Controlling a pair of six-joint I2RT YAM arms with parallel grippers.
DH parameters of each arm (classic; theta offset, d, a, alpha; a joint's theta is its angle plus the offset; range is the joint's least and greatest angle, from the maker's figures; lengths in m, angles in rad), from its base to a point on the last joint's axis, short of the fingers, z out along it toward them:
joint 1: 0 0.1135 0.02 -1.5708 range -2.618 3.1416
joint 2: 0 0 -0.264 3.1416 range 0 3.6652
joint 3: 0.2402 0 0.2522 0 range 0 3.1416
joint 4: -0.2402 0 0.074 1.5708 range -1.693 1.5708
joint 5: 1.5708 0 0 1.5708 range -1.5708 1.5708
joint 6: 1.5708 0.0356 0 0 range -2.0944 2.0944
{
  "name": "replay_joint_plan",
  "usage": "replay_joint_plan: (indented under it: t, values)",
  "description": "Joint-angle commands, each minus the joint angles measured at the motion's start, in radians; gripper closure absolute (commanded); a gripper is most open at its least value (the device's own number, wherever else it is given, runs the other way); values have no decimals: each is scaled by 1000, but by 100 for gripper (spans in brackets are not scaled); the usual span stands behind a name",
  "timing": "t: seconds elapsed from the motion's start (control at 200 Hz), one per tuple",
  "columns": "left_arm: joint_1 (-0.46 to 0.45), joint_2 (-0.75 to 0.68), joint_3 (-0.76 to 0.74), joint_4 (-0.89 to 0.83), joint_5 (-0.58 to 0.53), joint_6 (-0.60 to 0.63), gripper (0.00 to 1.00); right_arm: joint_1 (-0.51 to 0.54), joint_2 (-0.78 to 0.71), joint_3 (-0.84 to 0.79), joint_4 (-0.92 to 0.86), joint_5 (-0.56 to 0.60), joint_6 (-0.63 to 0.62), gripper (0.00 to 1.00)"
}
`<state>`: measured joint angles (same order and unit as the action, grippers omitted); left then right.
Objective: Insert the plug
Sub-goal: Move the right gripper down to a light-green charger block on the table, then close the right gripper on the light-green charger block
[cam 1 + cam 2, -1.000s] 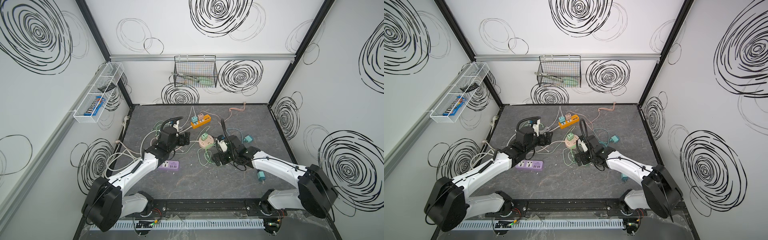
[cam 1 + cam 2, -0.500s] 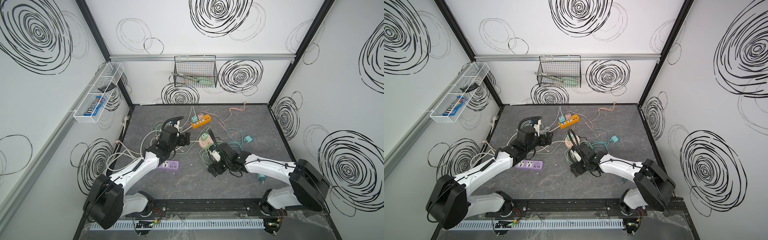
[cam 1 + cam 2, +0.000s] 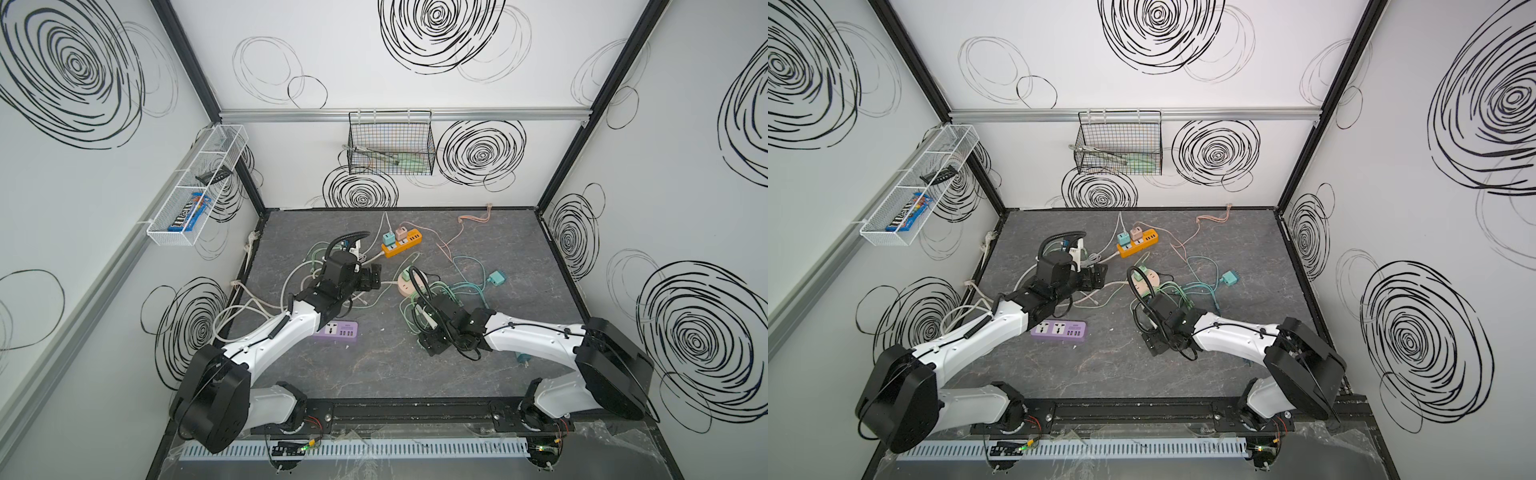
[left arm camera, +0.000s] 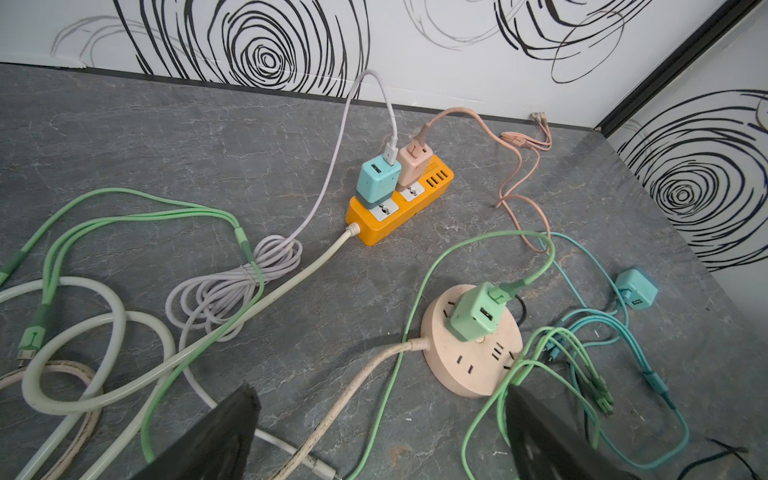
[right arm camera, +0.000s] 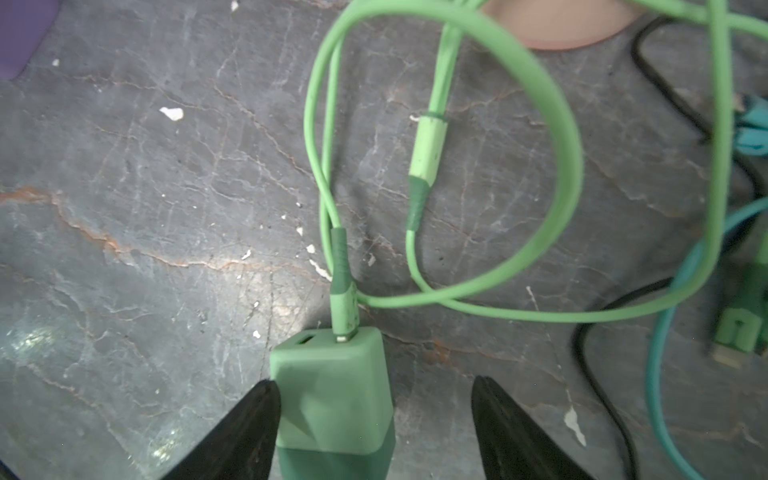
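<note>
Both spread: right gripper (image 5: 374, 384) straddles green charger (image 5: 332, 395) amid looping green cables (image 5: 573, 166), left gripper (image 4: 382, 390) over cords (image 4: 232, 291).

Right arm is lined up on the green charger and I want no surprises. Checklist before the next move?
1. Green charger between the right gripper fingers: ok.
2. Grip closed on it: not ok. One finger touches its side, with a gap at the other.
3. Green cable seated in the charger's port: ok.
4. Prongs' heading: cannot tell, hidden.
5. Purple strip sockets free: ok.
6. Left gripper open and empty: ok.
</note>
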<state>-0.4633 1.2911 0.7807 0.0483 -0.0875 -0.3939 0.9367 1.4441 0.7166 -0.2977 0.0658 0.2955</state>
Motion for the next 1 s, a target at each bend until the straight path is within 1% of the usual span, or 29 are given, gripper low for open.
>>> replay_joint_plan:
  t: [0.0, 0.23, 0.34, 0.545, 0.67, 0.75, 0.911, 0.996]
  values:
    - [10, 10, 32, 2, -7, -8, 4, 37, 22, -23, -39, -16, 29, 23]
    - [11, 10, 34, 1, -16, -14, 4, 65, 44, -18, -47, -7, 49, 25]
    - [12, 13, 34, -3, -17, -14, 4, 81, 62, -5, -54, 11, 45, 20]
    - [12, 14, 31, -8, -15, -22, 4, 111, 111, 35, -63, 35, -6, 19]
    - [13, 10, 31, -9, -21, -18, 4, 146, 137, 55, -55, 7, -55, 19]
    - [14, 7, 29, -10, -25, -17, 4, 166, 152, 69, -60, -9, -75, 22]
    - [15, 7, 29, -13, -25, -26, 4, 184, 171, 80, -64, -24, -87, 32]
    - [17, 8, 29, -16, -26, -30, 4, 189, 167, 84, -67, -24, -90, 35]
